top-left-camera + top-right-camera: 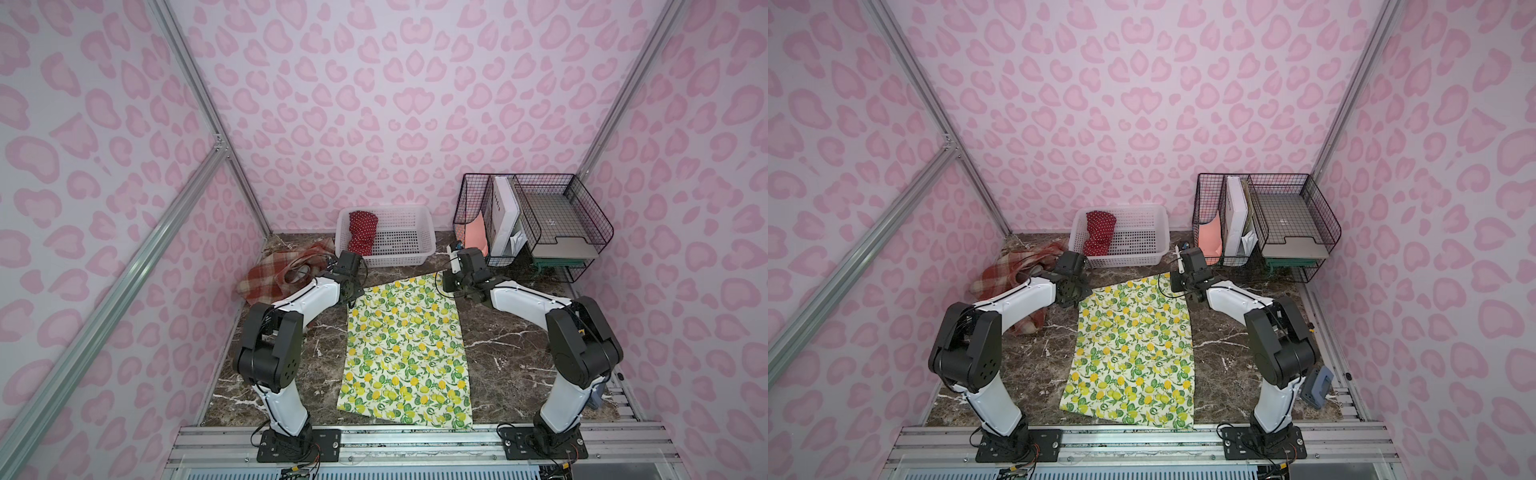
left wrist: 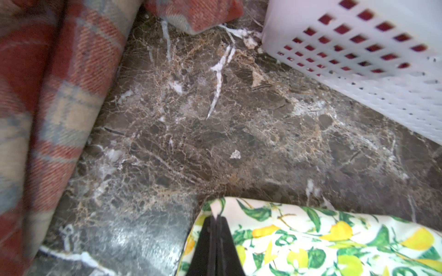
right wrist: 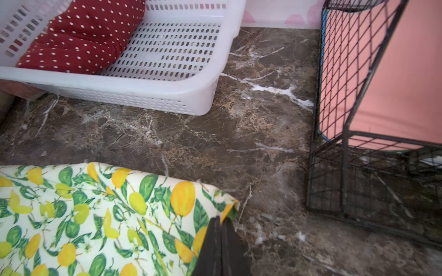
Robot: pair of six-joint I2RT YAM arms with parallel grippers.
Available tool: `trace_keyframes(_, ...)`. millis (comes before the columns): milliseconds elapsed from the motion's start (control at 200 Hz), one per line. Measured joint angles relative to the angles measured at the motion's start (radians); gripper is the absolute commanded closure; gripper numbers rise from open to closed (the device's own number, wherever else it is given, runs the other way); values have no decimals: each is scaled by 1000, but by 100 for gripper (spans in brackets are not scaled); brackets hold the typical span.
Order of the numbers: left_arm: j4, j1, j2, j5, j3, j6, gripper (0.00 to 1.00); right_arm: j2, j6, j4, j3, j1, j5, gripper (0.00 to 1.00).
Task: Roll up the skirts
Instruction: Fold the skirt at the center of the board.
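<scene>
Lemon skirt (image 1: pixel 405 353) lies flat mid-surface, long axis 6 to 12 o'clock, far hem skewed, its 1 o'clock corner farther out.

Left pincer (image 2: pixel 216 219): jaws closed flat together on the 11 o'clock corner, a tip of cloth peeking out past them. Right pincer (image 3: pixel 221 221): same, shut on the 1 o'clock corner, cloth folded at the nip. Both corners sit slightly raised off the surface (image 1: pixel 511 353).

Handling, my read: thin, light, limp cotton. No stiffness to carry a fold, so the hem will sag between my two holds. Polished marble underneath looks slick, so I expect the sheet to slide rather than roll unless I keep the turns low and both sides even. Corners are the right hold for starting the first turn.

Dotted skirt (image 1: pixel 362 232) sits bundled in the basket (image 1: pixel 415 259) at 12 o'clock, apparently done. Plaid skirt (image 1: pixel 274 274) is heaped at 10 o'clock. It is thicker and heavier and will need a deeper bite.
</scene>
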Motion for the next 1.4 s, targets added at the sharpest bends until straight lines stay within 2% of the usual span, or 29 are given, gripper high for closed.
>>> trace_keyframes(145, -23, -32, -107, -19, -76, -1, 100, -137, 16, -3, -106, 48, 18, 100)
trace_keyframes(445, -104, -109, -417, -71, -294, -35, 100, -547, 114, -80, -394, 161, 81, 100)
trace_keyframes(655, -190, -179, -659, -78, -415, -81, 100, -838, 272, -241, -529, 280, 124, 100)
trace_keyframes(890, -310, -260, -901, -25, -522, -161, 100, -1132, 548, -449, -647, 454, 136, 100)
trace_keyframes(1095, -422, -279, -1076, 26, -592, -227, 100, -1238, 795, -566, -714, 694, 179, 100)
trace_keyframes(1225, -467, -283, -1158, 61, -636, -264, 100, -1252, 947, -606, -743, 860, 234, 100)
trace_keyframes(1405, -485, -290, -1167, 116, -673, -287, 100, -1216, 1081, -682, -706, 948, 311, 100)
